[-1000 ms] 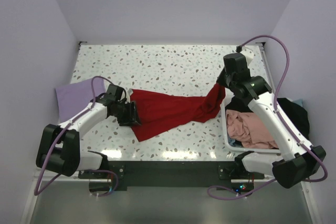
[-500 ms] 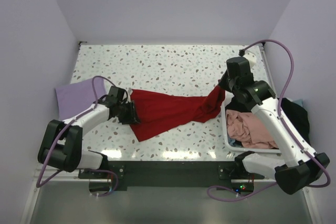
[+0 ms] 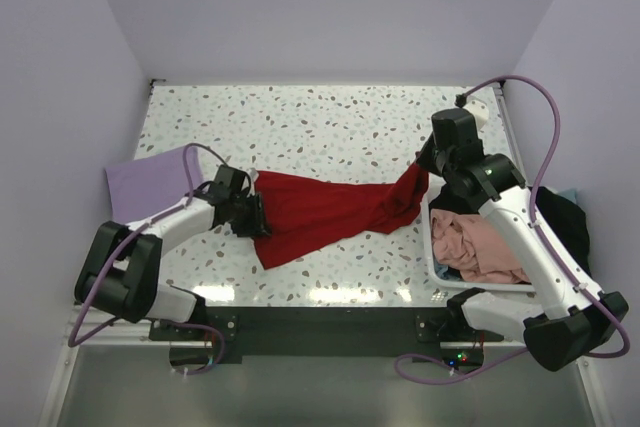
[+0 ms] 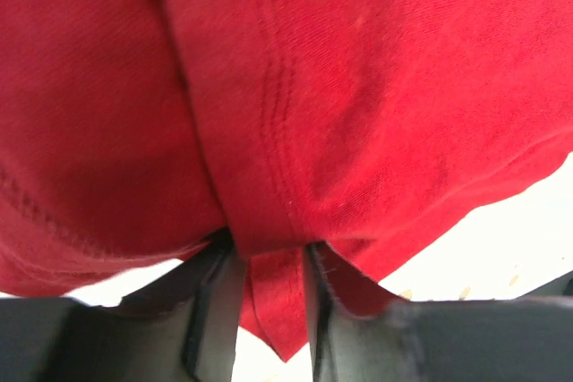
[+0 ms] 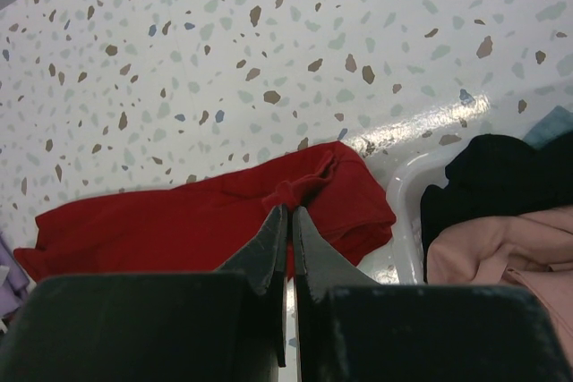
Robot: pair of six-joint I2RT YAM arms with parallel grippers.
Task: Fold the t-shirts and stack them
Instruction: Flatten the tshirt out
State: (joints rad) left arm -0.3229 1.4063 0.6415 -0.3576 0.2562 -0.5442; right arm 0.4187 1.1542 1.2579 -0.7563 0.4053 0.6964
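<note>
My left gripper point(image 4: 266, 261) is still part open around a hem of the red t-shirt point(image 3: 320, 209). My right gripper point(image 5: 286, 214) is pinched nearly closed on the shirt's other end, near the right edge. The shirt lies stretched across the middle of the table point(image 3: 330, 127). I judge this to be the spreading step; next I should draw it taut and flat before folding. No label or writing is readable.

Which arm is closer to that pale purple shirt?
Left. The left arm sits right by the lavender shirt; the right arm is across the table, by the basket.
</note>
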